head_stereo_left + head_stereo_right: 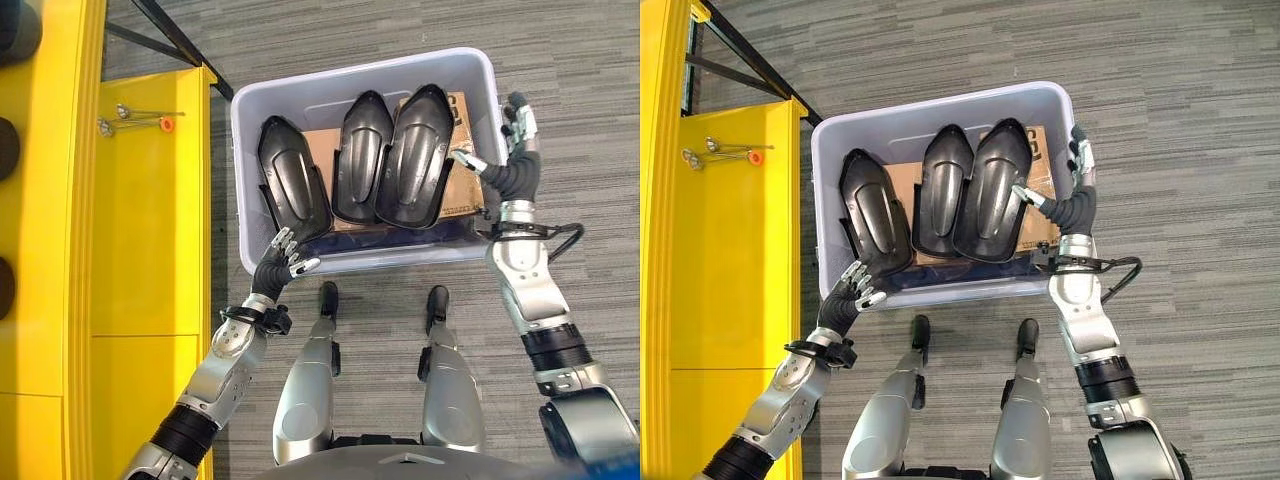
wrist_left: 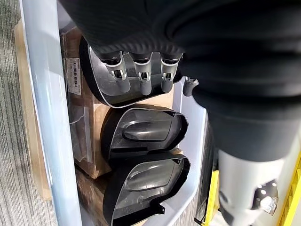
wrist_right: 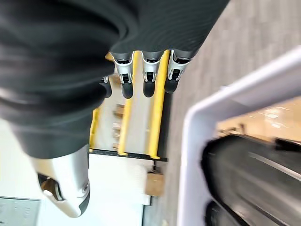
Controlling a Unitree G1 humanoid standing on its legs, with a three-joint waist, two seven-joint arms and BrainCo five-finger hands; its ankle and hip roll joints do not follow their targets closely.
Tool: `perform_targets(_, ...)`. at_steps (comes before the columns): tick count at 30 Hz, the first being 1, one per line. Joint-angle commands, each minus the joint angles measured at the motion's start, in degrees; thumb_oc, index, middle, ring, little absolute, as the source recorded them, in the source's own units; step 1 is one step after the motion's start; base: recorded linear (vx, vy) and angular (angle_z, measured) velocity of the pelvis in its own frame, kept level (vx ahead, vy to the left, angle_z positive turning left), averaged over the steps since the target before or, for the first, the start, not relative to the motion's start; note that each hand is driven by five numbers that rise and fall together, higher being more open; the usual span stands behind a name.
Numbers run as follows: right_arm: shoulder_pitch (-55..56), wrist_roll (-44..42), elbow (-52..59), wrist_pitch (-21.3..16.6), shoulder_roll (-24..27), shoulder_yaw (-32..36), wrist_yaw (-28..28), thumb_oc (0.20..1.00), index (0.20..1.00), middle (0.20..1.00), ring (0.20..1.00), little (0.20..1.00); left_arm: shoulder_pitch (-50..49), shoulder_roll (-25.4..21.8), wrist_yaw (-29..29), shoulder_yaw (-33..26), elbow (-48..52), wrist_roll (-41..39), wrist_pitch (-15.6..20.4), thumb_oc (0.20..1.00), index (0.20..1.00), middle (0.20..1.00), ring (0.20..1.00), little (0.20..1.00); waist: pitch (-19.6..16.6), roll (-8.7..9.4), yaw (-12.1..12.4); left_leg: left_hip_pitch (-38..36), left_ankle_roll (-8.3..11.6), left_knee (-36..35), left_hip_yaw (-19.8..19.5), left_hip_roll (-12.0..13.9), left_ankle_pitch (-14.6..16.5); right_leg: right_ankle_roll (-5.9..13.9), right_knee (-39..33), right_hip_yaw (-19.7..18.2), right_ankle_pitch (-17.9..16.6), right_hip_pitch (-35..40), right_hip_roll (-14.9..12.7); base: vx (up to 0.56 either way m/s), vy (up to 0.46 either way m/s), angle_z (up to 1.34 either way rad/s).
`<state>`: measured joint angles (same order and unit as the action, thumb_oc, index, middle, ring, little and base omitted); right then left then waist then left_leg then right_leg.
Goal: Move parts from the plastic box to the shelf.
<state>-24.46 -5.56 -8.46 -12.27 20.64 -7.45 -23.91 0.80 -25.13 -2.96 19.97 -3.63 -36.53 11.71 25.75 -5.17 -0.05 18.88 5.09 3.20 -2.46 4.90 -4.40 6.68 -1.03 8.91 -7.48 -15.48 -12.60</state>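
Box [image 1: 255, 150] | three black parts [image 1: 362, 155] on cardboard [image 1: 322, 145]

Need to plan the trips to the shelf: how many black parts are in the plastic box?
3. One black part lies by the left hand; two more overlap mid-box, on cardboard. Others might be hidden underneath.

Grey carpet [image 1: 360, 30]; metal pins [image 1: 135, 118] w/ orange cap [image 1: 167, 124]; black frame bars [image 1: 170, 35].
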Motion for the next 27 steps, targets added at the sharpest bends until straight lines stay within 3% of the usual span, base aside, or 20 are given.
perform_targets(1, -2.69, -0.93, 0.55, -3.06, 0.51, 1.63, -2.53, 1.0, 1.0, 1.0, 1.0, 1.0, -2.38, -1.12, -1.33, 0.97, 2.91, 1.03, 3.58, 1.0, 1.0, 1.0, 1.0, 1.0, -2.51, 0.79, 1.18, -0.67, -0.15, 3.45, 1.95, 4.24, 3.49, 2.61, 11.44, -1.67, 5.1, -3.32, -7.18, 0.0, 0.0, 0.0)
perform_targets(12, -9.75, -4.51, -13.07, -1.96, -1.63, -1.32, -4.92, 1.0, 1.0, 1.0, 1.0, 1.0, -2.57, -2.15, -2.65, 1.79, 2.88, 0.76, 4.29, 1.0, 1.0, 1.0, 1.0, 1.0, -1.82, 0.55, 2.2, 0.11, -0.14, 3.9, 1.75, 4.21, 3.58, 2.43, 11.73, -1.59, 4.97, -3.8, -7.08, 0.0, 0.0, 0.0)
perform_targets(27, -14.04, -9.19, -22.76, -1.69, -2.91, -1.08, -7.77, 1.0, 1.0, 1.0, 1.0, 1.0, -2.63, -2.88, -4.14, 2.83, 2.7, 0.36, 4.42, 1.0, 1.0, 1.0, 1.0, 1.0, -1.12, 0.01, 2.76, 0.64, -0.24, 4.03, 2.1, 3.93, 3.57, 2.34, 11.9, -2.0, 4.78, -4.43, -7.03, 0.0, 0.0, 0.0)
